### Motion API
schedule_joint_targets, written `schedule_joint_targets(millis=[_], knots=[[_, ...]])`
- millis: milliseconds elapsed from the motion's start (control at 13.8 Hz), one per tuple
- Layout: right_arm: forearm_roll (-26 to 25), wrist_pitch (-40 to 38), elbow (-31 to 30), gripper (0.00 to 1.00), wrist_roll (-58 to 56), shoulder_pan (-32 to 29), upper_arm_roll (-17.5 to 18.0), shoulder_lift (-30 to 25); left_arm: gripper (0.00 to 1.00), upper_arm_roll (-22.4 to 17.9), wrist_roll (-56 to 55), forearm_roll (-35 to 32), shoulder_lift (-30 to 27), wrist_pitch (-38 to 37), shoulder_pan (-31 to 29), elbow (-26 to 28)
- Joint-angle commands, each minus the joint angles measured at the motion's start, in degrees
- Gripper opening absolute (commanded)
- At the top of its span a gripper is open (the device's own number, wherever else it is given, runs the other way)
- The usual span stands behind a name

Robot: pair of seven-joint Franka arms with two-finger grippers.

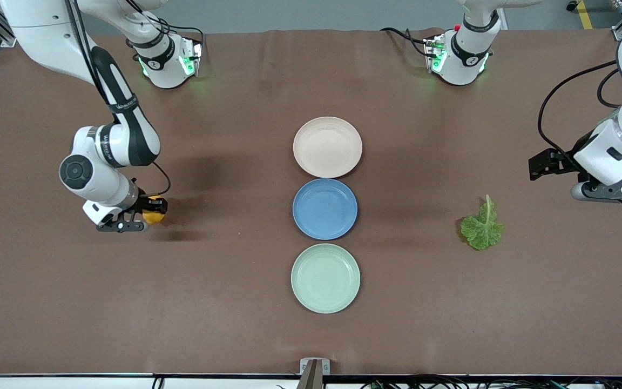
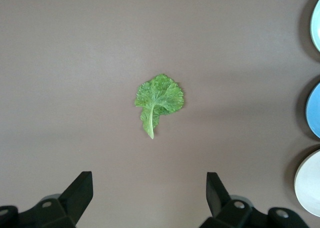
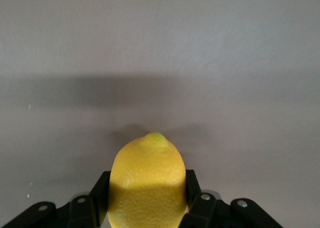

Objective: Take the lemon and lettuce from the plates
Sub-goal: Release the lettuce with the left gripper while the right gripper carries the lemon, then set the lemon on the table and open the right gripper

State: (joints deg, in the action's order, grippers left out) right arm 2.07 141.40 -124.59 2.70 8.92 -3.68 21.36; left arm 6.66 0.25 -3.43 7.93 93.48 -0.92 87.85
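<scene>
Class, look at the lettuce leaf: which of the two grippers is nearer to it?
Left. The left gripper hangs open high above the lettuce's side of the table; the right gripper holds the lemon at the table's right-arm end.

Even, bright overhead light, soft shadows on tablecloth [image 1: 224,302], no glare, wrist views sharp, slight vignetting.

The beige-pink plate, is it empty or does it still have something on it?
Empty. The beige-pink plate shows only bare surface; the lemon sits in the right gripper.

You're looking at a matt brown table covering [image 1: 235,324] — smooth, paper-like; matt plates [image 1: 325,278]; a crinkly lettuce [image 1: 482,227]; a finely pitted lemon [image 3: 147,183] — dull black plastic-looking fingers [image 3: 192,188] are pressing it.
</scene>
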Motion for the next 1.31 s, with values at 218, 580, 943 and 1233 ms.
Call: schedule_joint_targets(millis=[218, 580, 943, 1233], knots=[[1.4, 0.9, -3.5, 0.00, -2.2, -0.3, 1.6, -1.7, 1.00, 0.0, 0.2, 1.1, -0.4, -1.3, -0.5, -2.9], [1.5, 0.6, -3.4, 1.00, -5.0, -1.4, 1.5, -1.7, 1.00, -0.2, 0.0, 1.1, -0.4, -4.6, -0.6, -6.3], [1.5, -12.6, 5.2, 1.00, -5.1, -1.5, 1.2, -3.4, 1.00, -0.3, -0.9, 5.3, -4.1, -8.8, -2.6, -5.8], [1.3, -33.0, 21.0, 1.00, -5.5, -5.7, 1.0, -4.0, 1.00, -0.4, -1.1, 4.8, -8.4, -10.8, -2.4, -1.6]])
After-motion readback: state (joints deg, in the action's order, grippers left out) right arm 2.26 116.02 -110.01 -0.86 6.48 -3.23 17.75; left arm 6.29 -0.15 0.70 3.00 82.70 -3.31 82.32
